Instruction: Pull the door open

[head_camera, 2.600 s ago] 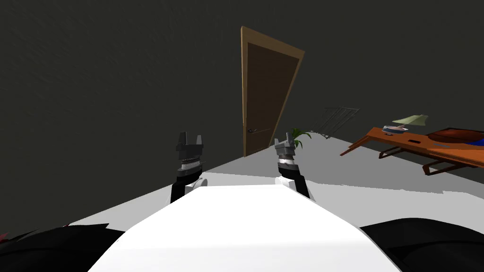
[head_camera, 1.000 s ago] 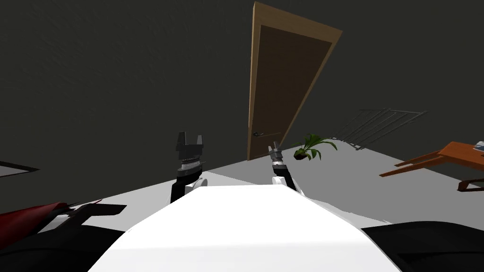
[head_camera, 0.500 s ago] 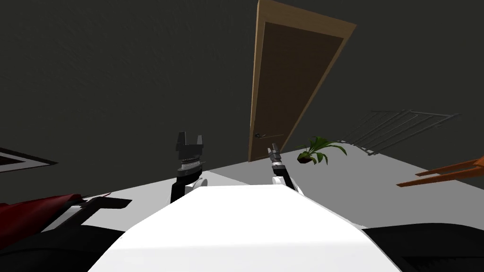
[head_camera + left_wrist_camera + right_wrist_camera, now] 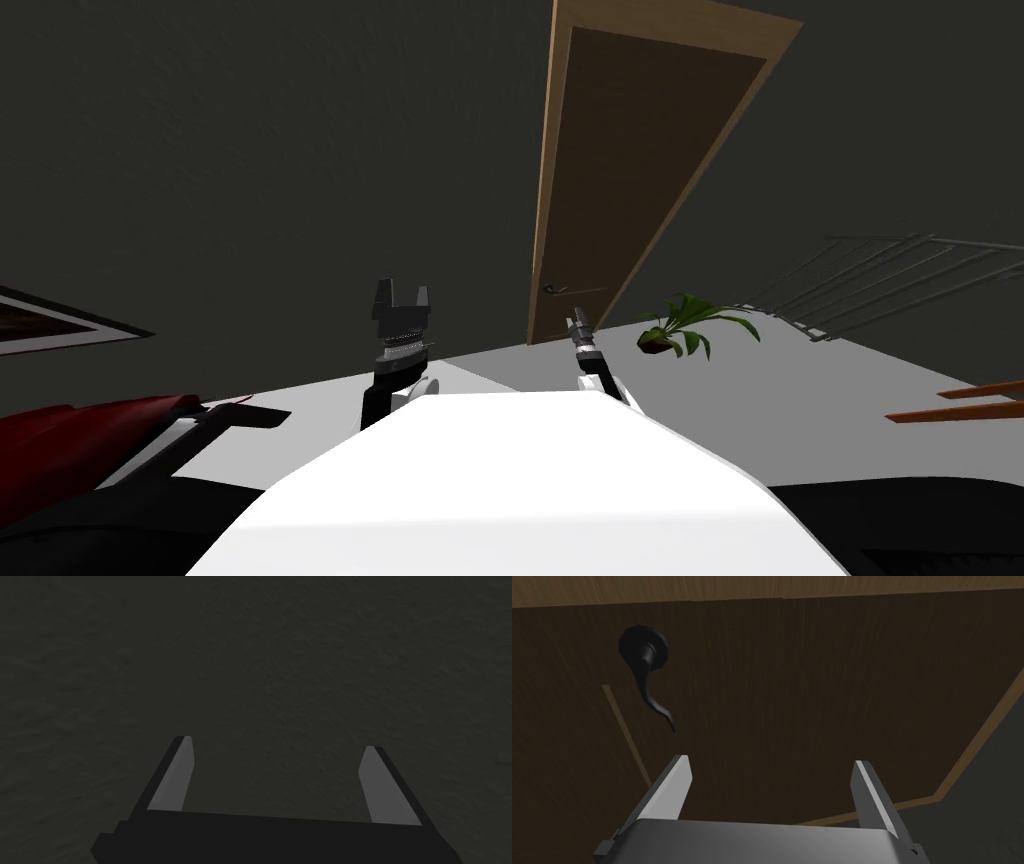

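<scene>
A dark brown door (image 4: 640, 160) in a light wooden frame stands shut in the dark wall ahead. Its black lever handle (image 4: 553, 289) sits near the frame's edge. In the right wrist view the handle (image 4: 646, 678) hangs off a round rose on the brown door panel (image 4: 812, 686), a short way beyond one fingertip. My right gripper (image 4: 772, 768) is open, empty, and points at the door; it shows small in the head view (image 4: 574, 325), below the handle. My left gripper (image 4: 401, 293) is raised to the left, open (image 4: 279, 743) and empty.
A potted green plant (image 4: 685, 325) stands on the grey floor right of the door. A wire rack (image 4: 880, 275) leans on the wall further right. An orange table's edge (image 4: 960, 402) shows at far right. A red and black object (image 4: 110, 435) lies at the left.
I have moved closer to the door, which has grown and shifted up and right. My right arm has stretched out toward the handle and turned edge-on. The orange table slid out to the right.
</scene>
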Robot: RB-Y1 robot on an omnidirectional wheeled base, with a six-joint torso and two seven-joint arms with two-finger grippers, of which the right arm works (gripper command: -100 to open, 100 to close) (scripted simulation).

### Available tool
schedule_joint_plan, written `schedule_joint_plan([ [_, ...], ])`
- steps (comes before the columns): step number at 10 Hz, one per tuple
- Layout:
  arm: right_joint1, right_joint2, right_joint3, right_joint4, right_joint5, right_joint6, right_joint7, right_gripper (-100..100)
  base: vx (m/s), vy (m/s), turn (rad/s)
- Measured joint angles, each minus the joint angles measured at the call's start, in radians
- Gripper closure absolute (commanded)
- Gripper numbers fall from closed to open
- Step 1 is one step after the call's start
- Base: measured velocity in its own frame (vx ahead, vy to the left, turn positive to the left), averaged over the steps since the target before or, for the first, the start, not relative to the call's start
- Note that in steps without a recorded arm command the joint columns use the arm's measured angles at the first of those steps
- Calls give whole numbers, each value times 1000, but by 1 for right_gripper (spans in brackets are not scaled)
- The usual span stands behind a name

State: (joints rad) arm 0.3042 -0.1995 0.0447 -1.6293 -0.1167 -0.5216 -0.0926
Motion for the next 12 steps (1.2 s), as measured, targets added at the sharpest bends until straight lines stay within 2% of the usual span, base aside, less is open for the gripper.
schedule_joint_plan([
  [2, -19, -7, 0, 50, 2, -10, -3, -100, 44, -26, 83],
  [5, -50, -35, -5, 141, 0, -36, -17, -100, 57, -47, 94],
  [7, -73, -51, -7, 197, 0, -42, -23, -100, 63, -33, 101],
  [9, -86, -65, -9, 239, -1, -50, -30, -100, 41, -42, 60],
  [12, -114, -80, -11, 324, -1, -74, -39, -100, 44, -32, 71],
])
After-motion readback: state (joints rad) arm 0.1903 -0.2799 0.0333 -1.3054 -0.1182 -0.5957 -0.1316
